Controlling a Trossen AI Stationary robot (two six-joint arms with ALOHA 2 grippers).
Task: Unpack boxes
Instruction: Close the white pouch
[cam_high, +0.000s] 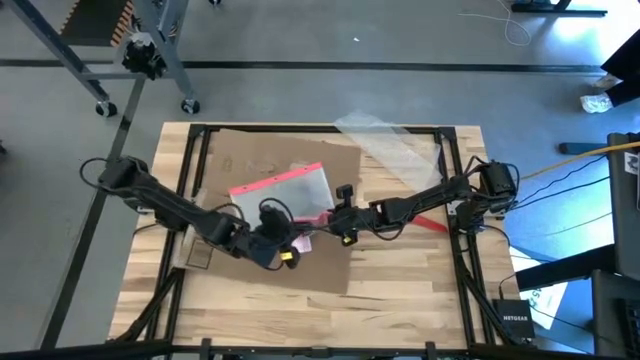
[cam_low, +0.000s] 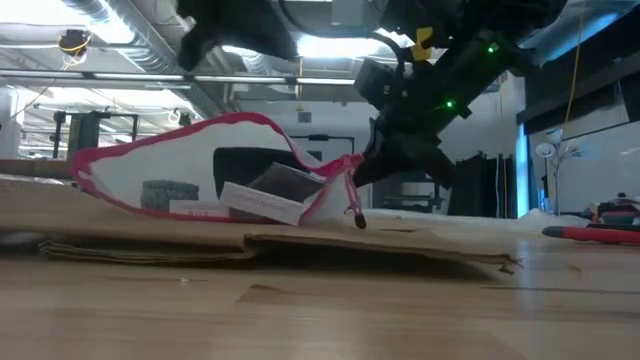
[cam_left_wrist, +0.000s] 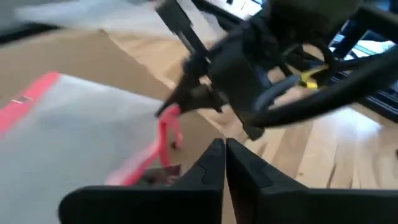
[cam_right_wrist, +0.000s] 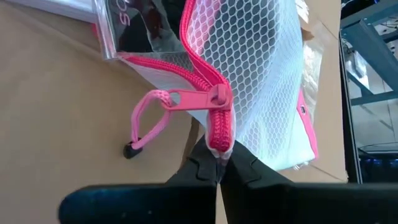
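Note:
The brown cardboard box (cam_high: 285, 160) lies flat on the table. On it rests a white mesh pouch (cam_high: 283, 190) with a pink zip edge and packets inside (cam_low: 265, 195). My right gripper (cam_right_wrist: 219, 163) is shut on the pouch's zip end, with the pink pull cord (cam_right_wrist: 148, 121) dangling beside it. That corner (cam_low: 345, 175) is raised while the rest of the pouch lies on the cardboard. My left gripper (cam_left_wrist: 225, 158) hovers shut just near of the held corner, pointing at it, with nothing between its fingers. My right gripper pinches the end of the pouch's pink zip (cam_right_wrist: 219, 142), at the corner by the slider, between its two fingertips. The fingers come slanting down from the table's right. That corner is lifted off the cardboard, and the pouch's far part rests on the box.
A clear plastic sheet (cam_high: 385, 140) lies over the table's far right. A red-handled tool (cam_high: 430, 223) sits at the right beside the black frame rail (cam_high: 455, 190). Bare wood shows along the near edge (cam_high: 330, 320).

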